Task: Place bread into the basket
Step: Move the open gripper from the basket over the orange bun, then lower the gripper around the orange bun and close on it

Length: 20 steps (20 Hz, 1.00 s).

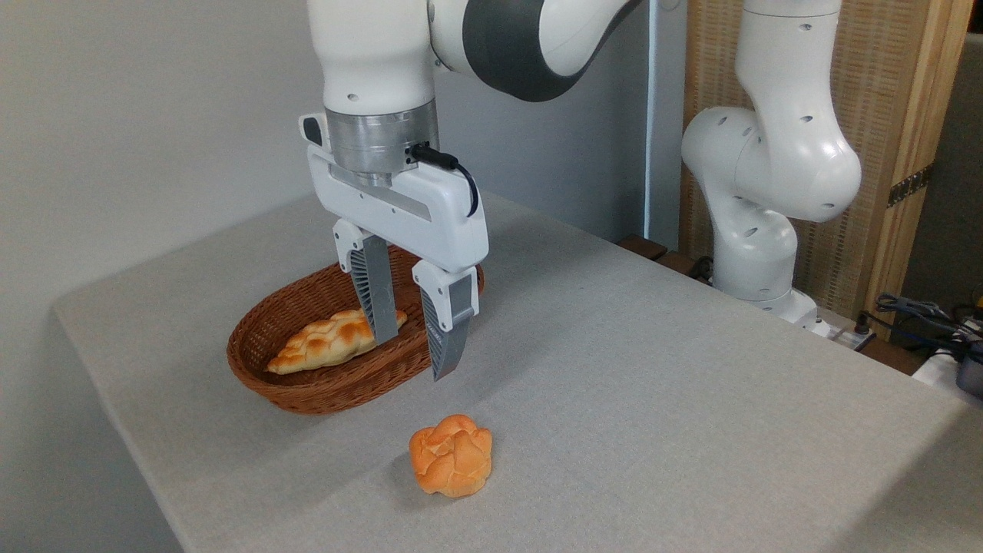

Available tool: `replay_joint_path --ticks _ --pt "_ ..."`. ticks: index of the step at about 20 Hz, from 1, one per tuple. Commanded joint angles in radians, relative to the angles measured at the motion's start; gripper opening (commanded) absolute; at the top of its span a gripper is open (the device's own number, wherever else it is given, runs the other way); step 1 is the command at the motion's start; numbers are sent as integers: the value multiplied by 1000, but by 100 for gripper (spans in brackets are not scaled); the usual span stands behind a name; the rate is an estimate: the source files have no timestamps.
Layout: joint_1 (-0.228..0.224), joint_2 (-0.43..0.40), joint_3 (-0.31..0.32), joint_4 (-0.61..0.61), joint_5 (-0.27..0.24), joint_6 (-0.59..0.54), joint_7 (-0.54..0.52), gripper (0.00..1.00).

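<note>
Jaws (417, 355) open fairly wide, nothing between them, pointing down, hanging in the air above the bench (614, 369). Both fingers clear of the surface. Seen from the cam, the left finger overlaps the basket interior and the right one crosses the basket's near-right rim; exact height over it can't tell.

Bread (451, 455): small round orange-gold bun w/ knotted top, sits on the bench near the front edge, upright, untouched. It's in front of the basket and a bit to the right, apart from it, not touching. Below and just right of the jaws in the pic, w/ a clear gap.

Basket (330, 388): oval reddish-brown wicker, towards the bench's left edge, about mid-depth. Holds a braided loaf (326, 342), long and paler w/ browned bumps, lying lengthwise along the basket floor; its right end partly hidden behind the left finger.

Arm base (756, 230) stands off the bench's far-right edge. Grey cloth covers the bench.
</note>
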Motion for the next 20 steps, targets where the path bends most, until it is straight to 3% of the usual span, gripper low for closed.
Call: replay_joint_path --ticks 1,10,20 --pt "-14 -16 14 -3 10 4 8 100" --pt "-13 -13 68 -114 10 67 160 100" --pt "-11 70 69 -125 10 160 198 100"
